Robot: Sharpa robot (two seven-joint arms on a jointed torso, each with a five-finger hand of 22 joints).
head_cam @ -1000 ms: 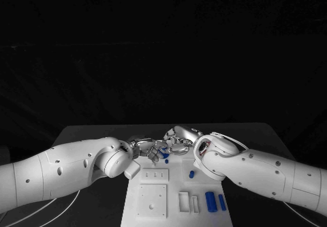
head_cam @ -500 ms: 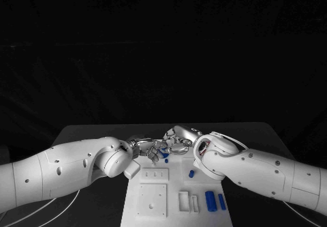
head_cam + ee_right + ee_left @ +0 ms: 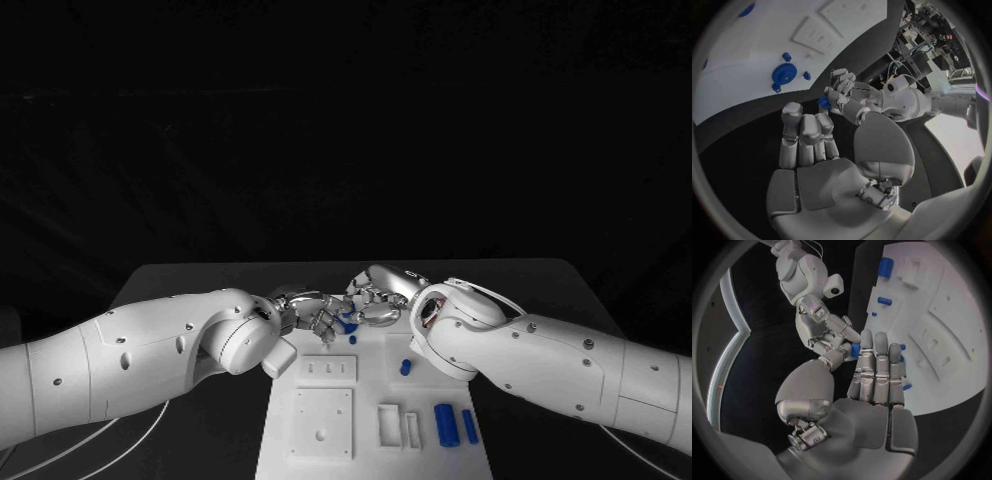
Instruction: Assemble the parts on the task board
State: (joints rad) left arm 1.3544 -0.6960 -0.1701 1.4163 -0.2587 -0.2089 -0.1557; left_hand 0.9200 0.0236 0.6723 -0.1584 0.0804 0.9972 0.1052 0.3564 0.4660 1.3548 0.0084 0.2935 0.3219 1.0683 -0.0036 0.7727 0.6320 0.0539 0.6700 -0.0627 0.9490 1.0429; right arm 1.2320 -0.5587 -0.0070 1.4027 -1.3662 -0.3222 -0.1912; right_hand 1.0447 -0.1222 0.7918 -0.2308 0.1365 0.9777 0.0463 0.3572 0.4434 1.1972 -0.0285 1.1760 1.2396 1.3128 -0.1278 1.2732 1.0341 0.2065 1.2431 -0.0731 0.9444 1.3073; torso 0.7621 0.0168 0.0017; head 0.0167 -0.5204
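Observation:
At the far end of the white task board (image 3: 325,420) my left hand (image 3: 303,312) and right hand (image 3: 378,300) meet fingertip to fingertip. A small blue part (image 3: 346,316) sits pinched between them, just above the board. The left wrist view shows the right hand's fingers (image 3: 842,334) on that blue part (image 3: 856,349), beside my left hand's fingertips (image 3: 867,342). Seen from the right wrist, the left hand (image 3: 851,100) grips the same blue part (image 3: 824,102) above my right hand's curled fingers (image 3: 807,135).
A blue round part (image 3: 784,74) stands in the board with small blue pegs around it. Two blue cylinders (image 3: 446,423) lie at the board's near right, and another small blue piece (image 3: 405,368) lies mid-right. White blocks (image 3: 389,425) sit near them. Black table surrounds the board.

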